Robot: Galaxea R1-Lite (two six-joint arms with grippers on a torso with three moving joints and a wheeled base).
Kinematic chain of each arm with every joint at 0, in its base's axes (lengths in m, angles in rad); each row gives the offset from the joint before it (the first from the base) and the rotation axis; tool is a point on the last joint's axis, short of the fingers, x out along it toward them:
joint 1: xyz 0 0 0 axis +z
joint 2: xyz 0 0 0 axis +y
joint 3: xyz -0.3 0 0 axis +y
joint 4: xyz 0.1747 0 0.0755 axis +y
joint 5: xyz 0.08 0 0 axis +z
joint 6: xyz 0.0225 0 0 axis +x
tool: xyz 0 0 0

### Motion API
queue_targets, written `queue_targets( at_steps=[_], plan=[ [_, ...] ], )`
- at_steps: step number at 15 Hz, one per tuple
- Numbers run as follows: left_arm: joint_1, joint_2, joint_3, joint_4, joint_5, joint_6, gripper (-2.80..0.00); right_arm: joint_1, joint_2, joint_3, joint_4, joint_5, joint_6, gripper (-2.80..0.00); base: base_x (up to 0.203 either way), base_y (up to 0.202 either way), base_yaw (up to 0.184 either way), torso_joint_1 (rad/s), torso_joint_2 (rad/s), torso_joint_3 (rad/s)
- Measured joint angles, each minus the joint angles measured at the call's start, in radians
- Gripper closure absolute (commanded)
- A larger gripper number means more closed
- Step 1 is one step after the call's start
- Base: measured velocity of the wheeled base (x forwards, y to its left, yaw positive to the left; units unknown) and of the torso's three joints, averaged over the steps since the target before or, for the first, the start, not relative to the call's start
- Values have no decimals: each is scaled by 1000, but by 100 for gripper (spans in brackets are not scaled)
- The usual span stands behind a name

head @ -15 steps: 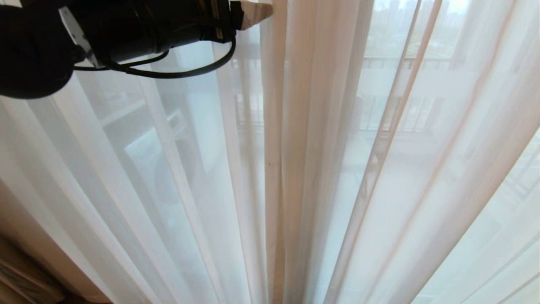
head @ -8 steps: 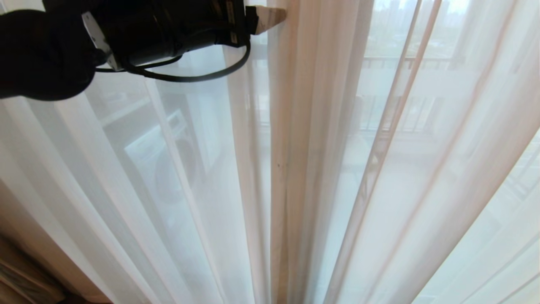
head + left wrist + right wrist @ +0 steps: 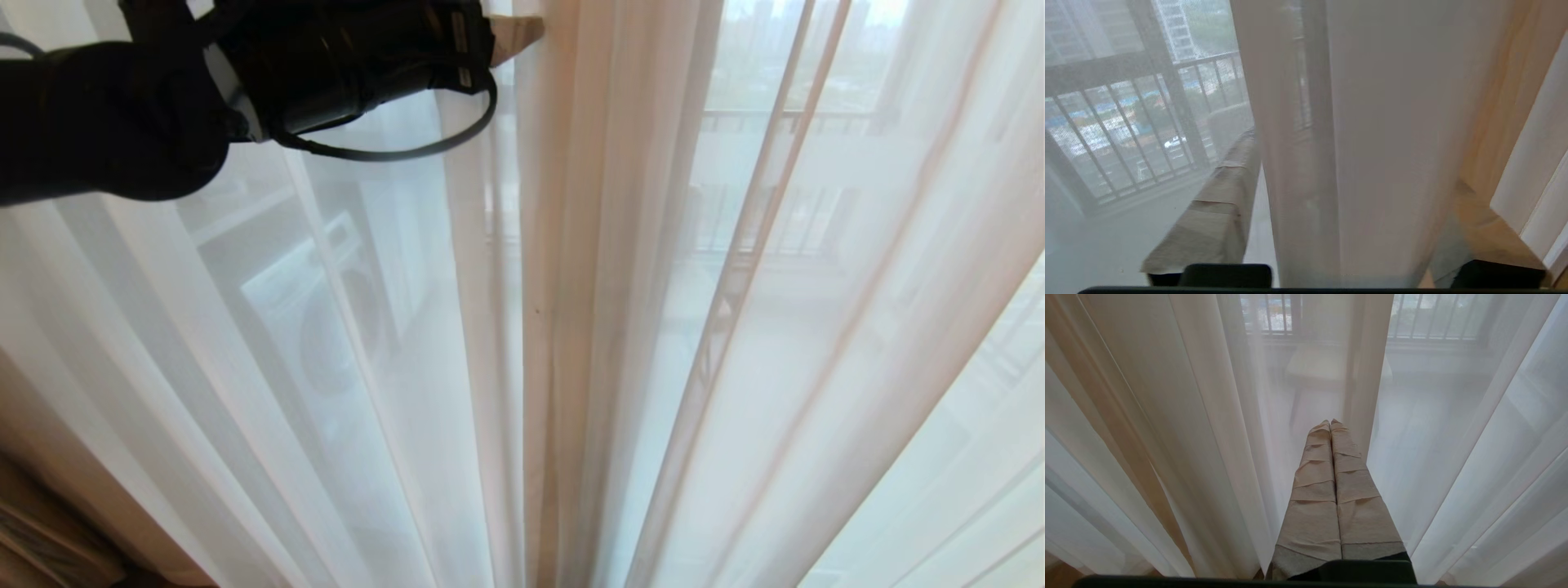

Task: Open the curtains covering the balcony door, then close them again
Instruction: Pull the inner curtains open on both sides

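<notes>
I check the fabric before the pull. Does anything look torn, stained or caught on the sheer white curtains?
No tear or snag shows. One small dark speck sits on a fold of the sheer white curtains, below the left gripper. Otherwise they hang in even folds.

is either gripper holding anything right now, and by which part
Left gripper straddles a fold of the sheer curtain, not visibly clamped. Right gripper is shut, holding nothing.

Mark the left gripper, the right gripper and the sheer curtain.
left gripper (image 3: 535, 33), head view, between its taped tips at the fold.
right gripper (image 3: 1331, 423), right wrist view, between its shut tips.
sheer curtain (image 3: 857, 343), head view, on a translucent panel.
</notes>
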Motion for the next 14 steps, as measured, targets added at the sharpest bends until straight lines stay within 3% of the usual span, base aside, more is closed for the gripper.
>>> queue_targets(
  at_steps=[9,14],
  plan=[
    [21,5,2,-1,74,4,0,0,0,0,0,0,0,0,0,0,0,0,0,0],
    [31,-3,8,-32,218,13,0,0,0,0,0,0,0,0,0,0,0,0,0,0]
  ],
)
